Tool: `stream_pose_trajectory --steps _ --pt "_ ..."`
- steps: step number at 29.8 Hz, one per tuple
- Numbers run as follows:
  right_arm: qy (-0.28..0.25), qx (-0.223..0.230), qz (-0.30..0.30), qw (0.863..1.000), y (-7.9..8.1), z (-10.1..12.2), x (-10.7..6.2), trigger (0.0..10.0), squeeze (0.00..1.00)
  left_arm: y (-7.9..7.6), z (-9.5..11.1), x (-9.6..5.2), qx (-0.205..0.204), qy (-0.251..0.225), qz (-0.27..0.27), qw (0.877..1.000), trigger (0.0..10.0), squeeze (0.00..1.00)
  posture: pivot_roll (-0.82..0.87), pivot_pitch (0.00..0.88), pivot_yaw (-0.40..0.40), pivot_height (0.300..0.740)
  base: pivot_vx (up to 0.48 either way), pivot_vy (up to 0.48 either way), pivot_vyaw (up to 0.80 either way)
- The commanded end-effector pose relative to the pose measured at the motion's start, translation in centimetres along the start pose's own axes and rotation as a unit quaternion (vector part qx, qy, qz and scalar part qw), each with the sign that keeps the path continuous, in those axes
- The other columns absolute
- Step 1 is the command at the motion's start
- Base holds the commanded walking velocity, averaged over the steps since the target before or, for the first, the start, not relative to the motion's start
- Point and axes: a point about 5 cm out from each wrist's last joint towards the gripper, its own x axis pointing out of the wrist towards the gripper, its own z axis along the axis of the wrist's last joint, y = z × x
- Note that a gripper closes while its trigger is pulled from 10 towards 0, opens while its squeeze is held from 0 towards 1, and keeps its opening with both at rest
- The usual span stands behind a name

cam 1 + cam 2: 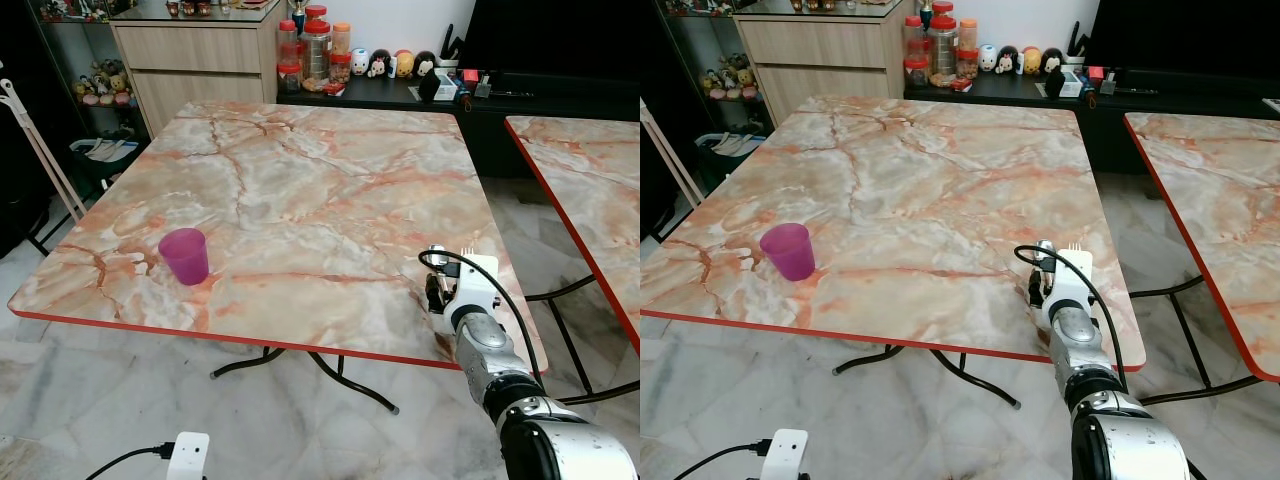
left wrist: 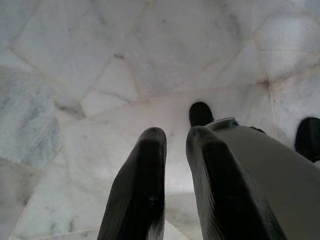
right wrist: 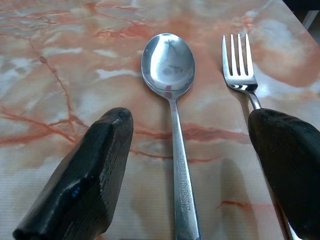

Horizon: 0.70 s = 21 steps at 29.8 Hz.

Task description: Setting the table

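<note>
— Cutlery (image 3: 176, 150) near the table's (image 1: 300, 190) right front edge: a spoon lying flat on the marble-patterned top, bowl up, and a fork (image 3: 239, 65) just beside it, both pointing the same way.

— Any writing on them?

— The spoon's handle is stamped "GUINNESS", reading along its length. I can't make out any mark on the fork.

— And the right gripper (image 3: 200, 165)?

— Released, its black fingers (image 3: 85, 180) spread wide above the cutlery. The spoon handle runs through the gap between them, touching neither; the fork's handle passes under the other finger.

— What else is on the table?

— A purple cup (image 1: 185, 256), upright near the left front corner, well apart from the cutlery.

— The left gripper (image 2: 175, 185)?

— Hanging over the pale marble floor (image 2: 100, 75), fingers nearly together with a narrow gap, grasping nothing. Jars (image 1: 315, 50) stand on the cabinet behind the table, their labels too small to read.
</note>
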Motion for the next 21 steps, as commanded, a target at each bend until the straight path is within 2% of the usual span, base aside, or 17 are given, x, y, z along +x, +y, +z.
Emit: stream_pose_trajectory --steps 1,21 --pt "0.01 -0.001 -0.002 1.0 -0.34 -0.26 -0.02 10.0 0.0 0.27 -0.33 -0.08 0.007 0.002 0.0 1.0 10.0 0.0 0.0 0.008 -0.01 0.74 0.0 0.0 0.0" --pt "0.017 -0.001 0.008 1.0 0.02 0.22 0.18 10.0 0.0 0.62 -0.38 -0.11 -0.001 0.003 0.009 1.0 10.0 0.0 0.01 0.016 -0.019 0.74 0.0 0.0 0.0"
